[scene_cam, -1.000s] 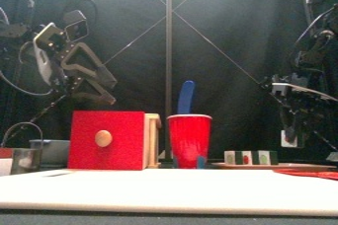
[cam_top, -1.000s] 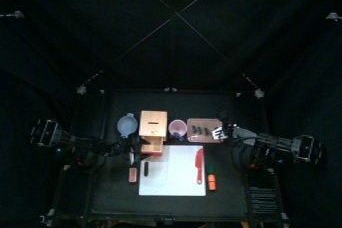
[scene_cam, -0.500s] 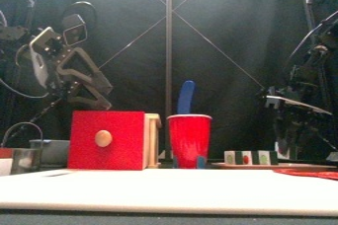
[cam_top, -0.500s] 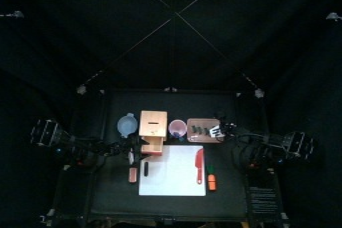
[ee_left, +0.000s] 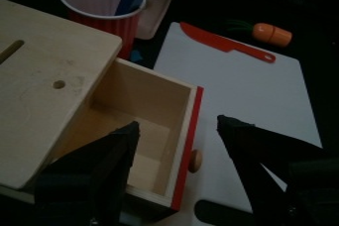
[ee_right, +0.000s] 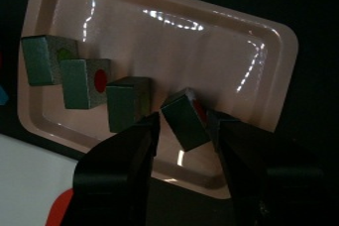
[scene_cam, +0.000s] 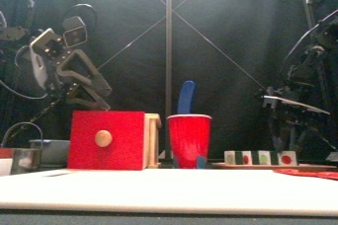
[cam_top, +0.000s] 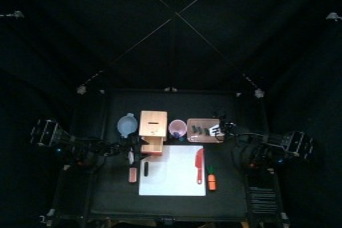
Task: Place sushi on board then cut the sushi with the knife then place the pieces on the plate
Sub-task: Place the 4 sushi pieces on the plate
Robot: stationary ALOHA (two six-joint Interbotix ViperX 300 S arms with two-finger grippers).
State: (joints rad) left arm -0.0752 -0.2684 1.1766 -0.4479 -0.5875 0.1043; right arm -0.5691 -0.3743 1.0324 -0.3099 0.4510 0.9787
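The flat white cutting board [cam_top: 171, 177] lies at the table's front, a slim red knife [cam_top: 199, 159] on it. Behind stands the pale wooden box [cam_top: 152, 127], its red-fronted drawer pulled out. The glossy pink tray [ee_right: 199, 42], rounded at its corners, carries the sushi roll [ee_right: 86, 76] as dark green blocks. The left gripper [ee_left: 179, 124] hangs wide open and empty over the drawer. The right gripper [ee_right: 187, 119], part open, straddles the end block [ee_right: 185, 129]; I cannot tell whether it touches

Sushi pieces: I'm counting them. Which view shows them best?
Right wrist view: four sushi pieces show large on the pink tray. Front view shows them small, side-on; top view tiny; left wrist view none.
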